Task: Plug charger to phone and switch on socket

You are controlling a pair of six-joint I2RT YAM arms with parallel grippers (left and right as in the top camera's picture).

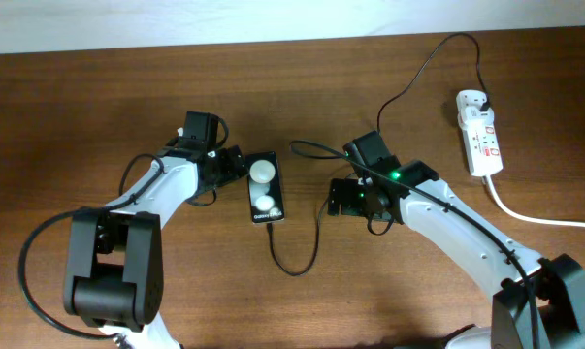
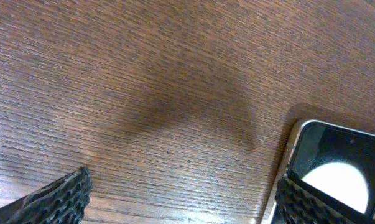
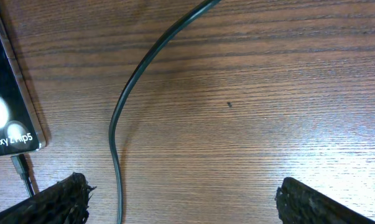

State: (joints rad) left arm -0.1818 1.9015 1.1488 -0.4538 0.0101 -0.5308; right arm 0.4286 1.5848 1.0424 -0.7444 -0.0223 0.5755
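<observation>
- Phone (image 1: 265, 187) lies flat on the wooden table (image 1: 79, 97), between my two arms. Its long axis runs from the far edge toward the near edge with a slight tilt, and the labelled end points toward the near edge.
- Right wrist view: white writing on the phone (image 3: 4, 106) reads "…alaxy Z Flip5"; the first letter is cut off by the frame.
- Charger (image 1: 294, 272): its small tip (image 3: 22, 169) meets the phone's labelled end. I cannot tell if it is fully seated. The cable loops toward the near edge, climbs past the right arm, then arcs to the socket (image 1: 479, 134).
- Socket sits far right, long axis roughly parallel to the phone, with a black plug in its far end. The red marks are too small to read.
- Left gripper (image 1: 232, 165) is low, just left of the phone, fingers spread wide with nothing between them. One finger (image 2: 305, 202) overlaps the phone's edge (image 2: 336, 162).
- Right gripper (image 1: 339, 197) is raised above the table, right of the phone, fingers (image 3: 56, 199) wide apart and holding nothing, with the cable (image 3: 115, 124) passing by the left finger.
</observation>
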